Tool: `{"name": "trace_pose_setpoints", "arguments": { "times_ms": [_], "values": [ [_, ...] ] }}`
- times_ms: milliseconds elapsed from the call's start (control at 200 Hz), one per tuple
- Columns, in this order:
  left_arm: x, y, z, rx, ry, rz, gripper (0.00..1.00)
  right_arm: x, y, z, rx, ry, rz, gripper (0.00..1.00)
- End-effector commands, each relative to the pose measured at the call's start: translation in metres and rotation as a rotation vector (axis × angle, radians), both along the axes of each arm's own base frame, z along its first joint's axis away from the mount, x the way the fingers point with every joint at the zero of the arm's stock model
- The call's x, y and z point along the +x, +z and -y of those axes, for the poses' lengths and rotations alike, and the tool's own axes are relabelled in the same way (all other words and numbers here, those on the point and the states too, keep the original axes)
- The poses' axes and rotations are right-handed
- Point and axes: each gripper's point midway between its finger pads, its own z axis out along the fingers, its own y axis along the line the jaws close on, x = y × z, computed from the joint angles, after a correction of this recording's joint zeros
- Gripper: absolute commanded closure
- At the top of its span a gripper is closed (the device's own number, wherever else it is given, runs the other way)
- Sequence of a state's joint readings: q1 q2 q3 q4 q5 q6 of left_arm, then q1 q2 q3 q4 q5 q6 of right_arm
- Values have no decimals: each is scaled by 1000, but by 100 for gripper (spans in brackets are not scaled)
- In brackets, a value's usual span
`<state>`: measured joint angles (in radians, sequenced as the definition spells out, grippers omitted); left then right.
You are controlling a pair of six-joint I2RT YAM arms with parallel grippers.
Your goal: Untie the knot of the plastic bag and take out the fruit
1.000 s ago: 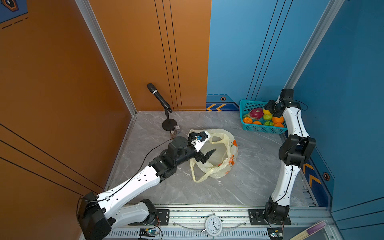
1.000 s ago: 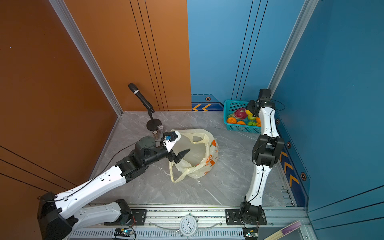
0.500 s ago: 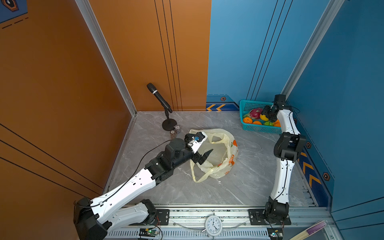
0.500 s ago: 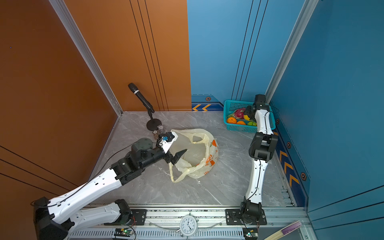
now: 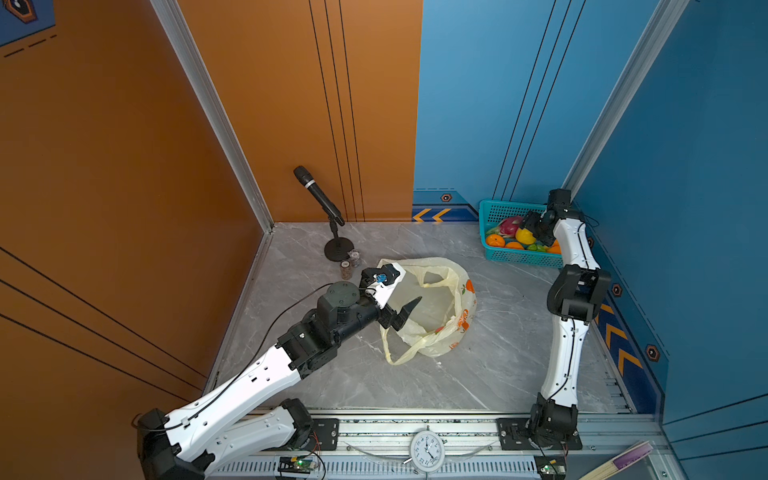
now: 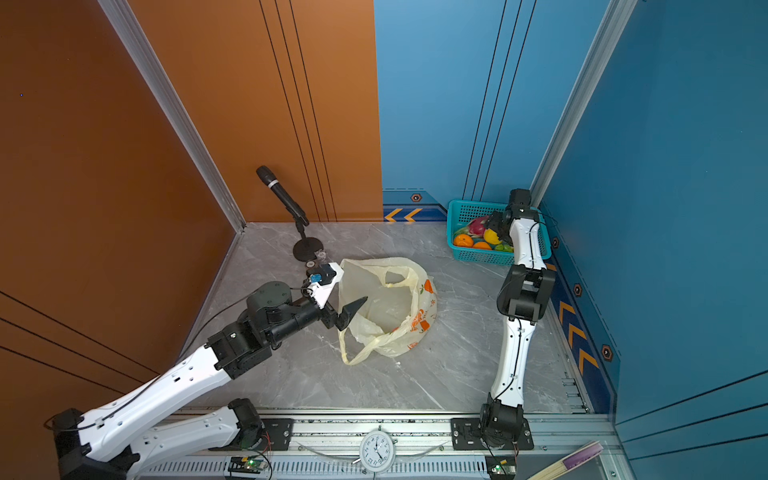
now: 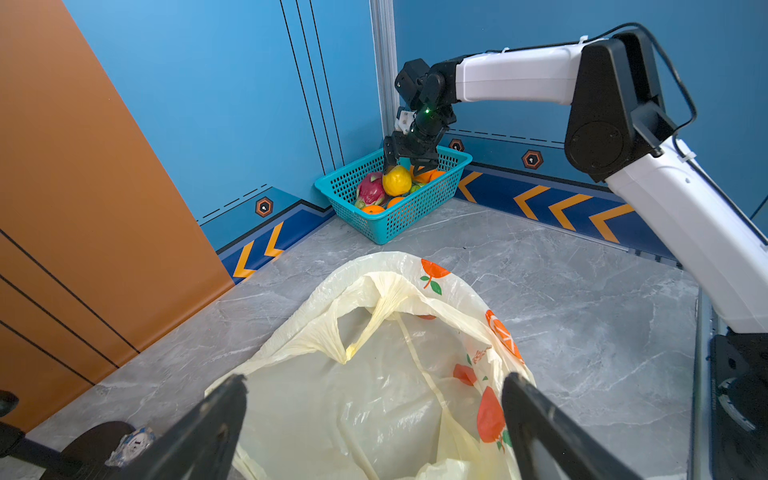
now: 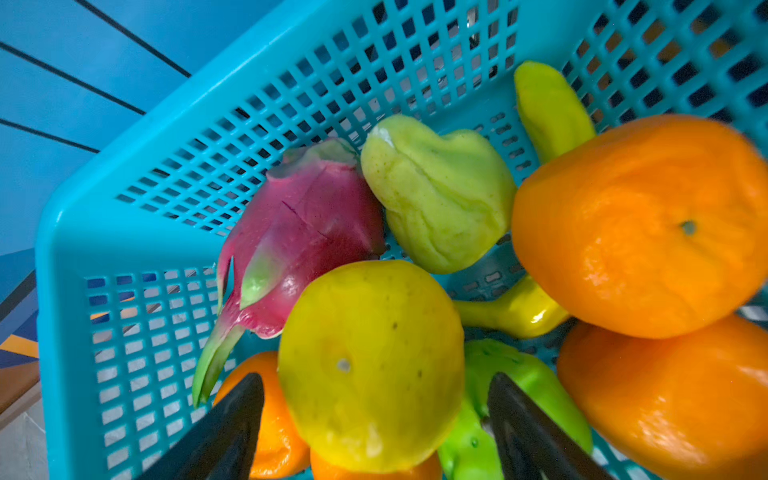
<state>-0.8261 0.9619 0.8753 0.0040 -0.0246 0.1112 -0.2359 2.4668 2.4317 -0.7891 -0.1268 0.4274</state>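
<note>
The pale yellow plastic bag lies on the grey floor, its mouth gaping. No knot shows; the handle strips lie loose and apart. My left gripper hovers open over the bag's mouth, and I see only plastic between its fingers. The fruit lies in the teal basket: a yellow one, a pink dragon fruit, oranges and green-yellow ones. My right gripper hangs open over the basket. Its fingers stand either side of the yellow fruit with a gap on each side.
A microphone on a stand rises at the back left, with small jars next to its base. The basket sits in the back right corner against the blue walls. A clock lies on the front rail.
My right gripper's jaws have widened around the yellow fruit, which now rests in the basket, and that arm's elbow has shifted. My left gripper stays open over the bag.
</note>
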Motion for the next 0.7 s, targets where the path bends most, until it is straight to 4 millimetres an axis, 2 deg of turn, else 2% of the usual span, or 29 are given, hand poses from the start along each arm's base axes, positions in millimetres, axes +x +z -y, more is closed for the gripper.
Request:
{"name": "trace_pose_setpoints", "arguments": {
  "times_ms": [0,135,220,235,270,390,416,436,476,486,526,621,696],
  "values": [
    [-1,-1,-5,-7,27,-3,4,-19,99,0,-28,-7,136,11],
    [-3,-1,-12,-9,46,6,4,-41,147,-9,-42,21,197,11],
    [0,-3,-22,-6,92,8,4,-59,166,-19,-46,52,217,11],
    [1,-4,-24,-5,103,7,4,-65,179,-22,-53,59,238,11],
    [3,-6,-30,-1,133,3,4,-75,190,-26,-62,72,256,10],
    [11,-16,-49,9,232,-11,4,-111,206,-40,-91,96,292,9],
    [12,-18,-53,9,245,-11,4,-120,215,-43,-103,98,319,9],
    [13,-22,-55,13,254,-13,4,-127,211,-44,-106,97,319,9],
    [15,-26,-61,16,274,-13,4,-141,218,-47,-129,93,357,8],
    [15,-27,-62,16,281,-13,4,-143,210,-48,-131,93,346,8],
    [18,-30,-69,18,309,-10,4,-158,215,-51,-156,89,387,7],
    [24,-40,-85,18,378,-12,4,-187,205,-56,-222,87,436,6],
    [30,-51,-99,26,436,-17,4,-206,188,-60,-270,97,442,5]
  ]
}}
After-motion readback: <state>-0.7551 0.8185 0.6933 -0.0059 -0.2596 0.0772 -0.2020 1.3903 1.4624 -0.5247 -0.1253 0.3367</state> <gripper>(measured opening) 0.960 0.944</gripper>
